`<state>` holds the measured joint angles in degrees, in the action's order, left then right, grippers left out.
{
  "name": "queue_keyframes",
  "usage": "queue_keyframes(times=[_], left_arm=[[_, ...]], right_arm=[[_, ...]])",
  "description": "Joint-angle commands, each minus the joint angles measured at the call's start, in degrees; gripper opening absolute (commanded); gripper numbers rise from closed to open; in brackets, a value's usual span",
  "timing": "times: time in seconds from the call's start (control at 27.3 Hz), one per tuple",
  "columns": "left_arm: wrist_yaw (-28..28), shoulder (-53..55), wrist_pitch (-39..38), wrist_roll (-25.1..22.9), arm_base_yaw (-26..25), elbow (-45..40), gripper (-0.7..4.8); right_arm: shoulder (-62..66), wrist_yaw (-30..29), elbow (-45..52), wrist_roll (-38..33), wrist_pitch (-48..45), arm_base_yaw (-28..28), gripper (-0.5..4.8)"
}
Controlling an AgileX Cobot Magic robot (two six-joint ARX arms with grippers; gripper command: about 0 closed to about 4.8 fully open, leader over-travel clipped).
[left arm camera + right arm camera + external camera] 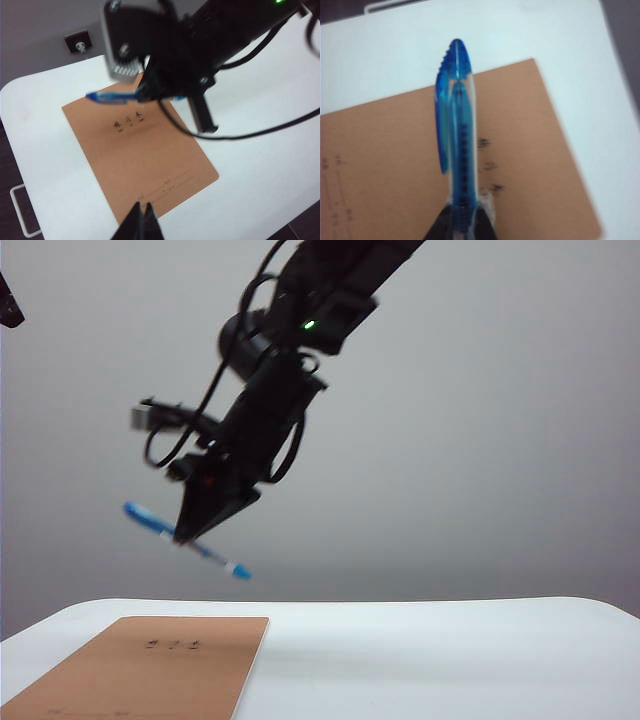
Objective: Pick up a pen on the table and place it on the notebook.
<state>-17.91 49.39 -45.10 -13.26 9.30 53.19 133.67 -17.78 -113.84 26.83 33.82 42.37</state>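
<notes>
- Right now the right gripper (190, 535) hangs in the air above the notebook (150, 670), jaws clamped on the pen (150, 521) at mid-shaft.
- Pen slants, both ends sticking out past the fingers, off the table (450, 660).
- Notebook lies flat, near the table's left edge in ext. view.
- Left gripper (141, 224) hovers over the notebook's near edge, fingertips pressed together, holding nothing.
</notes>
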Motion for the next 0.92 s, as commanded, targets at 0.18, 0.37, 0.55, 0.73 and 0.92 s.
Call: queue_keyframes(times=[0.18,0.37,0.55,0.73,0.92], left_arm=[[0.09,-0.15,-0.11,-0.07,-0.02,0.2,-0.05],[-0.13,-0.15,-0.04,-0.07,-0.02,0.2,-0.06],[-0.15,-0.15,-0.07,-0.04,-0.02,0.2,-0.05],[-0.31,-0.15,-0.07,-0.04,-0.02,0.2,-0.05],[-0.31,-0.15,0.13,-0.07,-0.02,0.2,-0.05]], right_arm=[[5.33,1.44,-2.23,-3.02,2.89,2.19,0.08],[7.58,0.94,-2.25,-3.28,3.13,3.41,0.08],[9.84,1.11,-2.25,-3.23,3.3,4.31,0.09],[10.82,1.09,-2.25,-3.26,0.0,4.44,2.77],[10.75,1.14,-4.76,-3.28,0.48,4.42,4.16]])
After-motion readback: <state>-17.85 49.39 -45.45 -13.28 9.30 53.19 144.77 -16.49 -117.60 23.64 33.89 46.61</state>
